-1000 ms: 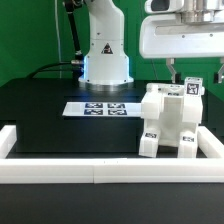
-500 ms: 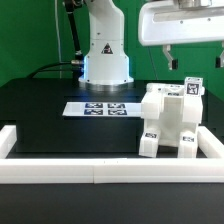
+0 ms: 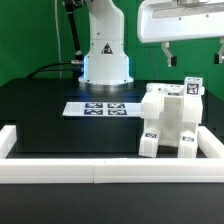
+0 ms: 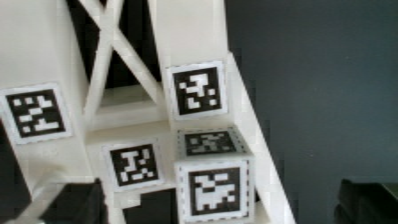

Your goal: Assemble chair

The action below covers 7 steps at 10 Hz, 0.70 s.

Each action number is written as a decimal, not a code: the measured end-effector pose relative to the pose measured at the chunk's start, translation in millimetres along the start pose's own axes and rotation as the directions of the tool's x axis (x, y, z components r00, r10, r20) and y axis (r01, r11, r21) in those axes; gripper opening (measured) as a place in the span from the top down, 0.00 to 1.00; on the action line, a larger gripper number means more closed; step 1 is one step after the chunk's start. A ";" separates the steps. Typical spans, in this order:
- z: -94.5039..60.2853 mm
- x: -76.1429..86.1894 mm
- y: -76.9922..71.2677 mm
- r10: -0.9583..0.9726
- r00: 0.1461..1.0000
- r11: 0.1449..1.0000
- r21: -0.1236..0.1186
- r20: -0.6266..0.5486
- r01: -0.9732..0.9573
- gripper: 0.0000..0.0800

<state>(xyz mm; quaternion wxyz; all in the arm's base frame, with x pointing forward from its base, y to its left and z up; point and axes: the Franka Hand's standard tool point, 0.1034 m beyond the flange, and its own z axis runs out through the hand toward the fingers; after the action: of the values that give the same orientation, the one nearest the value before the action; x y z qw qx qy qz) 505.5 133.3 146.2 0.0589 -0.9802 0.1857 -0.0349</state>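
The black table [image 3: 40, 110] carried the white border rail [image 3: 60, 170]. The chair [image 3: 170, 120] stood in the rail's corner at the exterior view's right, probably to keep it braced. Above it hovered the gripper [image 3: 194, 57], its fingers [image 3: 170, 58] spread wide and holding nothing. The wrist view showed the chair's square tags [image 4: 196, 88] close up.

black matte table [image 3: 45, 115] carries everything. marker board [image 3: 100, 108] lies flat near the table centre, just in front of the robot base [image 3: 106, 68], which sits at 12 o'clock. chair [image 3: 170, 122], a white blocky piece with black-and-white tags, stands upright at about 3 o'clock, just beside the marker board but apart from it. white border rail [image 3: 100, 175] runs along the 6 o'clock edge and turns up both sides. the chair's feet are near the rail's 4 o'clock corner, contact unclear.
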 end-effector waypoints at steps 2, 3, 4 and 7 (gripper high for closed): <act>4.9 -28.6 12.2 -0.004 1.000 1.000 0.001 0.011 0.004 0.19; 7.7 -40.5 17.3 0.002 1.000 1.000 0.001 0.023 -0.002 0.19; 8.1 -46.0 20.5 0.004 1.000 1.000 0.000 0.029 -0.004 0.19; 9.0 -46.2 21.7 0.010 0.999 1.000 0.002 0.032 -0.010 0.19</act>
<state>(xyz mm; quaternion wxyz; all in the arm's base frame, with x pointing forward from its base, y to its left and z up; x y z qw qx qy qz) 455.6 131.2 132.4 0.0629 -0.9797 0.1896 -0.0192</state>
